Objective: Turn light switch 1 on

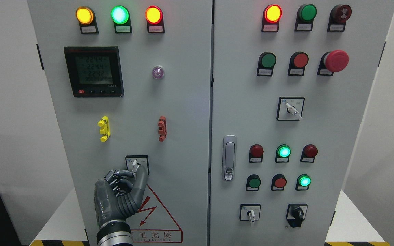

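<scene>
At lower left of the frame, the left hand [123,191] curls under the switch [135,165] – fingertips at its white knob, grip unclear. Likely stiff, small; pinch the knob's sides.

White rotary switch [135,165], lever upright, on square plate low on left door.

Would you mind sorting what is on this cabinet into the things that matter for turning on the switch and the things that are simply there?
Part of the job:
- left hand, fingers curled at the switch
- white rotary switch on the left door

Just there:
- digital meter
- yellow clip
- red clip
- door handle
- red mushroom button
- warning triangle sticker
</scene>
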Action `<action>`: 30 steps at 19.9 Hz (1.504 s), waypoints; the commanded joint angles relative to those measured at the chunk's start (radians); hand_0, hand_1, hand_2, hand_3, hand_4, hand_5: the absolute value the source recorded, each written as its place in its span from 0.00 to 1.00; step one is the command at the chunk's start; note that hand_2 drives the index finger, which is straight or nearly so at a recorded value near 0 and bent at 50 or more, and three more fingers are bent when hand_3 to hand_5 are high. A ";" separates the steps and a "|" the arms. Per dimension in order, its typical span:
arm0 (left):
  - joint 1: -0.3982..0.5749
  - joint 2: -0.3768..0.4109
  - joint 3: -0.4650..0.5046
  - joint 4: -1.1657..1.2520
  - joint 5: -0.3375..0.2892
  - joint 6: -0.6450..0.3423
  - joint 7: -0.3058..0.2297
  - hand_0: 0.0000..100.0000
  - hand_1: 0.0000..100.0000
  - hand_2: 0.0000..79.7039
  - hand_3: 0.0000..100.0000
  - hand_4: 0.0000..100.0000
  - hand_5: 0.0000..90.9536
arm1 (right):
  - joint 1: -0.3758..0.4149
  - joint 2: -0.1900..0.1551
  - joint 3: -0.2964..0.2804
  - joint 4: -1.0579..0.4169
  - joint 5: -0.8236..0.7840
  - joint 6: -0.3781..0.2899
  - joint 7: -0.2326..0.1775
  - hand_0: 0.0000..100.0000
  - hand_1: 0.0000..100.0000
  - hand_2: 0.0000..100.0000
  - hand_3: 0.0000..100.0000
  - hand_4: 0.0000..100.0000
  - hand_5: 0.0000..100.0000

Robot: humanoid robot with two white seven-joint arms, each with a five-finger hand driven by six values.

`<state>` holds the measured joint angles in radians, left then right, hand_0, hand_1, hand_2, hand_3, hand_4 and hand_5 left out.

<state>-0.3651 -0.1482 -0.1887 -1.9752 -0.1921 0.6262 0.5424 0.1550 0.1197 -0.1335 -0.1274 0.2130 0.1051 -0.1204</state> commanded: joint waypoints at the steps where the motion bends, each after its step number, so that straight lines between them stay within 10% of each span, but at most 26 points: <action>1: 0.000 -0.001 -0.001 -0.001 0.000 0.000 -0.001 0.37 0.63 0.78 0.90 0.88 0.86 | 0.000 0.000 0.000 0.000 0.000 -0.001 -0.001 0.05 0.00 0.00 0.00 0.00 0.00; 30: 0.000 -0.001 -0.012 0.002 0.003 -0.002 -0.005 0.61 0.57 0.78 0.91 0.89 0.87 | 0.000 0.000 0.000 0.000 0.000 -0.001 -0.001 0.05 0.00 0.00 0.00 0.00 0.00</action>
<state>-0.3652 -0.1490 -0.1987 -1.9734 -0.1886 0.6246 0.5280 0.1549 0.1196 -0.1335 -0.1272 0.2131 0.1051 -0.1203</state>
